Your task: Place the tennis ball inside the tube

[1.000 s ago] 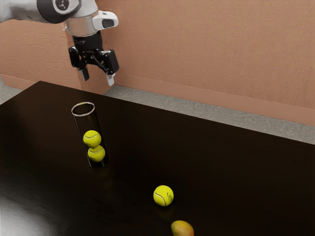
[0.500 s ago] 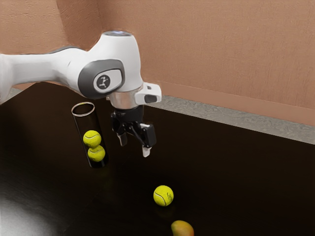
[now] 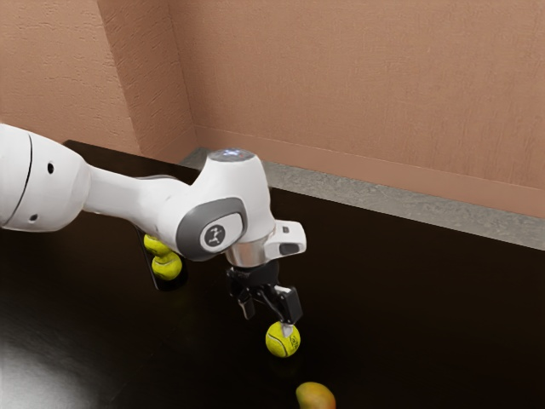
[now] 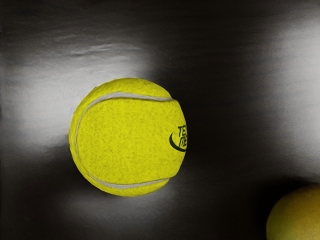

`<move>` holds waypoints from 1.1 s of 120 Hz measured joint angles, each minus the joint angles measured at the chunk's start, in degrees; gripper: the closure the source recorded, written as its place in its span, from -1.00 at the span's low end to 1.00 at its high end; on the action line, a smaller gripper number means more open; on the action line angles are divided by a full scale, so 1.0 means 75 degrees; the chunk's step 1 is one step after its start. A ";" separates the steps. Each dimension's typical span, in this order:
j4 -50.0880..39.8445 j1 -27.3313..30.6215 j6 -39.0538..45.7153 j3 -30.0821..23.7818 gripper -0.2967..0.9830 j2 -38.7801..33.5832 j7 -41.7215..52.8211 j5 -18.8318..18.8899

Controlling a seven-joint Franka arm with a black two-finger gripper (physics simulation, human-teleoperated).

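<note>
The loose tennis ball [image 3: 278, 344] sits on the dark table [image 3: 409, 332], just under the gripper [image 3: 267, 321], whose fingers stand apart, presumably to straddle it before closing. Near it lies a mango [image 3: 316, 396], likely unneeded. Partly behind the arm [image 3: 128, 198], the tube [image 3: 170, 285] holds two balls [image 3: 167, 267], probably leaving room for this one.

Rounded white arm [image 3: 123, 194] with dark screw holes [image 3: 50, 169], grey side panel [image 3: 189, 228], round dark emblem [image 3: 215, 237]
</note>
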 joint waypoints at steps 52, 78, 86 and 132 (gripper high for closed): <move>0.0257 0.0063 0.1010 0.0003 -0.54 0.0905 0.0033 0.0349; 0.0294 0.0049 0.1221 0.0003 -0.54 0.1378 0.0043 0.0433; 0.0348 0.0052 0.1254 0.0003 -0.54 0.1503 0.0046 0.0440; 0.0388 0.0052 0.1325 0.0003 -0.36 0.1677 0.0056 0.0450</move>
